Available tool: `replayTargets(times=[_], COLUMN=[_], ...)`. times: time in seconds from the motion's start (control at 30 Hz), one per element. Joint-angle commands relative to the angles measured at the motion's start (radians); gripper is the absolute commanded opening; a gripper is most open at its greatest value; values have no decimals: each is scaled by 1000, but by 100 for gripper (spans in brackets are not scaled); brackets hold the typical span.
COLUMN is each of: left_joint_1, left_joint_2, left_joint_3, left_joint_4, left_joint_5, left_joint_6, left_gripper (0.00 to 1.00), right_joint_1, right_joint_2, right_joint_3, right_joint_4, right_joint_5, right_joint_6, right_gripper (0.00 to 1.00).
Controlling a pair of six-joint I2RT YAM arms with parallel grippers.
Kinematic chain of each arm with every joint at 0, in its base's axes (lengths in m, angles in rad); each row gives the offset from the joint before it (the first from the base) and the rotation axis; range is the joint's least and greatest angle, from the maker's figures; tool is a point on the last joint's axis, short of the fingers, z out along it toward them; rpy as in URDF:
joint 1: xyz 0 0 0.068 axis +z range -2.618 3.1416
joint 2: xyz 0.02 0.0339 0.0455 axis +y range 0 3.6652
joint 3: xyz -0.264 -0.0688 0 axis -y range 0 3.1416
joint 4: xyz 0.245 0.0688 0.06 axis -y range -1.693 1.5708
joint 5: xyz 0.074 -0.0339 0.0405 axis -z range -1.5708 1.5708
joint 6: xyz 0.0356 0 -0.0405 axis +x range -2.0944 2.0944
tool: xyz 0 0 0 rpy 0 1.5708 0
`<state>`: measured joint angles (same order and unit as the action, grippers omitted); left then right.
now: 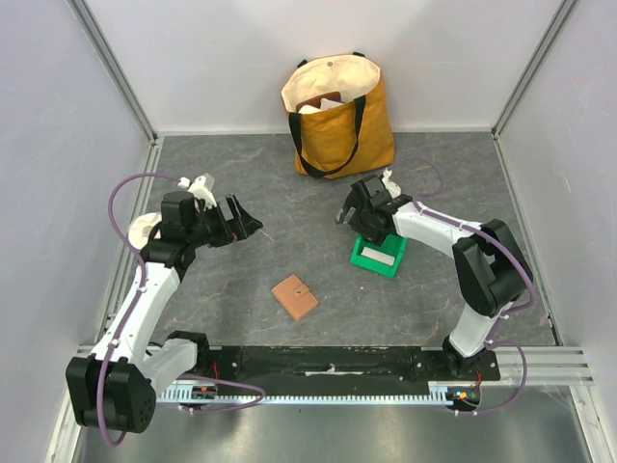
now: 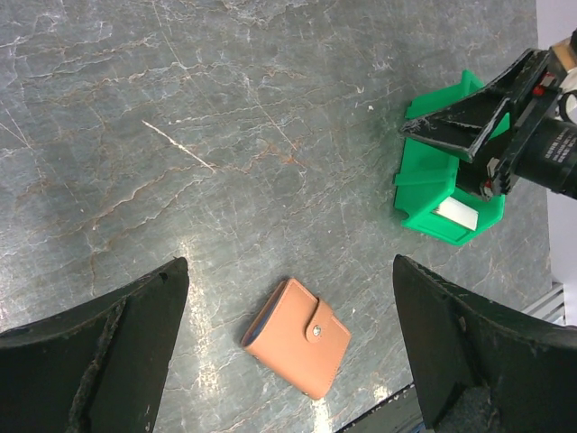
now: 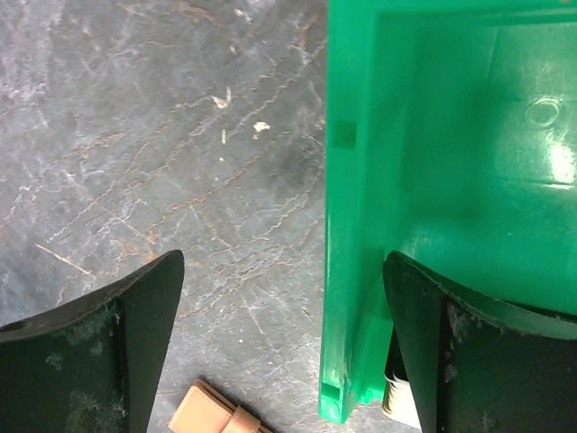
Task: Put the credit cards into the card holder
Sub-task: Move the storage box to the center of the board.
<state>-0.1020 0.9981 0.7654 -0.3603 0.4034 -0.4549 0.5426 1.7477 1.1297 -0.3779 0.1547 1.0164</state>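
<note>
Currently logging left gripper [image 2: 288, 266] and right gripper [image 3: 281, 262] both gaping wide, holding nothing. Located card holder [image 2: 297, 338] snapped shut on the table [image 1: 241, 174] near its middle, and a white credit card [image 2: 460, 215] lying in the green bin [image 2: 422, 185] beneath the right gripper; could not make out any dark card. Expect card light, stiff, slick: nip an edge propped against the bin wall; holder soft, pin by spine.

No text, label, brand, number or sign can be read anywhere.
</note>
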Motion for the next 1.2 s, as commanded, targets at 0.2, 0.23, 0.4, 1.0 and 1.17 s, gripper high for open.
replayTargets(times=[0.2,0.23,0.4,1.0,1.17], left_joint_1=[1,2,-5,-183,-252], left_joint_2=[4,4,1,-27,-33], left_joint_3=[-1,-3,-9,-100,-153], left_joint_4=[26,26,26,-58,-66], left_joint_5=[45,46,40,-256,-293], left_joint_6=[35,36,30,-137,-200], left_gripper=[99,99,99,99,98], right_joint_1=[-3,-4,-87,-205,-193], right_joint_2=[-181,-200,-312,-425,-421], right_joint_3=[91,93,50,-264,-295], right_joint_4=[-133,-144,-214,-66,-12], right_joint_5=[143,155,209,-85,-145], right_joint_6=[-248,-271,-314,-285,-256], right_gripper=[98,98,98,98,98])
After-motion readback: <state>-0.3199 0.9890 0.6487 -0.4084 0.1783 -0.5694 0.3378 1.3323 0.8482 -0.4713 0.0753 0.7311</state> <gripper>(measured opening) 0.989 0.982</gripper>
